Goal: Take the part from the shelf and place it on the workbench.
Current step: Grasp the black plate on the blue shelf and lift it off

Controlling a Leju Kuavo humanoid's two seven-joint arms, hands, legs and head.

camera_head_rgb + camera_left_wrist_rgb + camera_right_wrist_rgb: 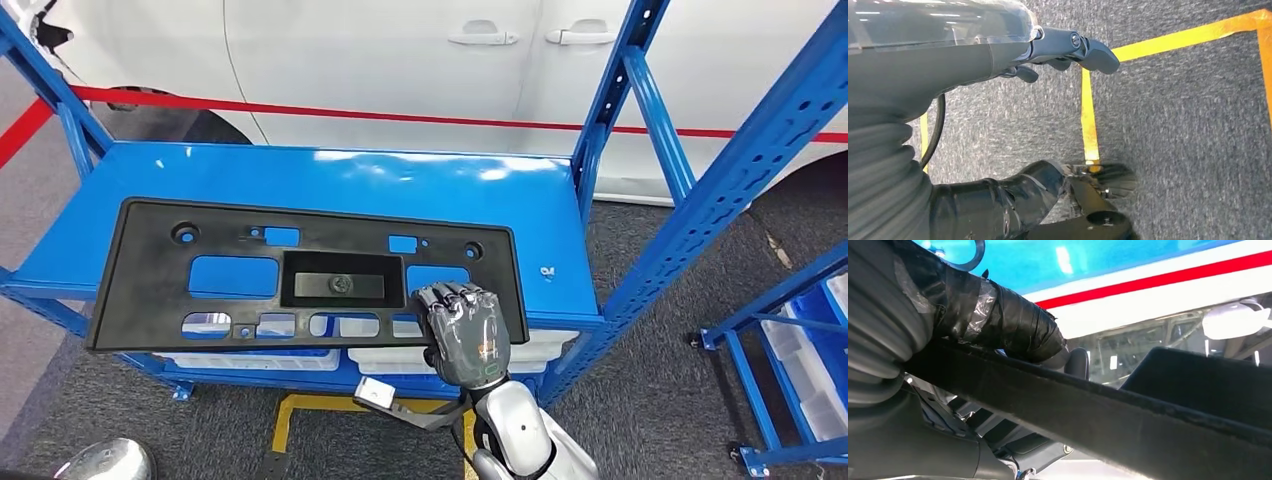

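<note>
A long black plastic part (150,270) with several cut-outs is held up in the air, above and in front of the blue shelf (350,185). My right hand (463,335) grips the part's front edge near its right end, fingers curled over the top. In the right wrist view the part's edge (1128,425) runs between the taped thumb (1003,320) and the fingers underneath. My left hand (973,60) hangs over the grey floor, fingers (1083,47) stretched out and holding nothing.
Blue uprights (610,110) stand at the shelf's right, a slanted one (760,150) further right. White bins (290,358) sit under the shelf. A second rack with bins (800,340) is at far right. A white car (400,60) stands behind. Yellow tape (1089,120) marks the floor.
</note>
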